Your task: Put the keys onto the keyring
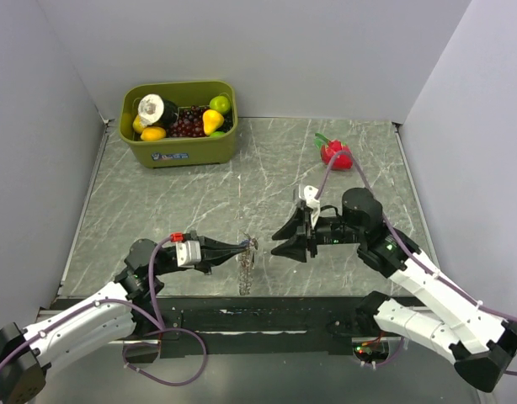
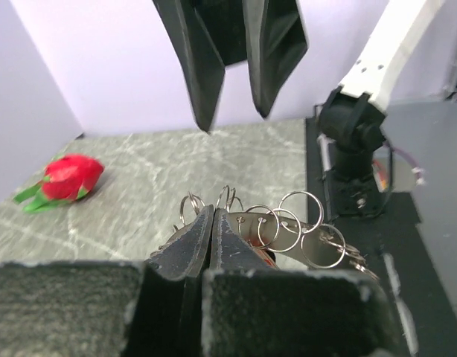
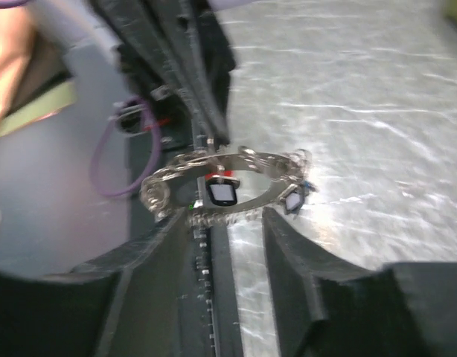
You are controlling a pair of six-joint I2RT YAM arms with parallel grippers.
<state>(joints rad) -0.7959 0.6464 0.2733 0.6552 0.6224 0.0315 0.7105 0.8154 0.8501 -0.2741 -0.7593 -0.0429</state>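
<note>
The grey marbled table is walled in pale panels, with a green bin of fruit at the far left and a red flower at the far right, both well away from the work. What matters is near the front edge. The left hand reaches in well above the table from its side, its arm stretched almost flat, pinched tight on the keyring. The right hand sits just beside it, pointed straight back at it with its jaws about half open and nothing between them. From the right wrist the keyring lies directly ahead of that hand, its broad span running crosswise to the gap, and the black-headed keys hang inside the loop. Small split rings fan out beside the left fingers. From overhead the bunch trails from the left hand toward the near edge, and it hangs free above the table. The right arm is elbowed up, wrist level. To my eye it is the one free to work, needing only a short straight approach.
</note>
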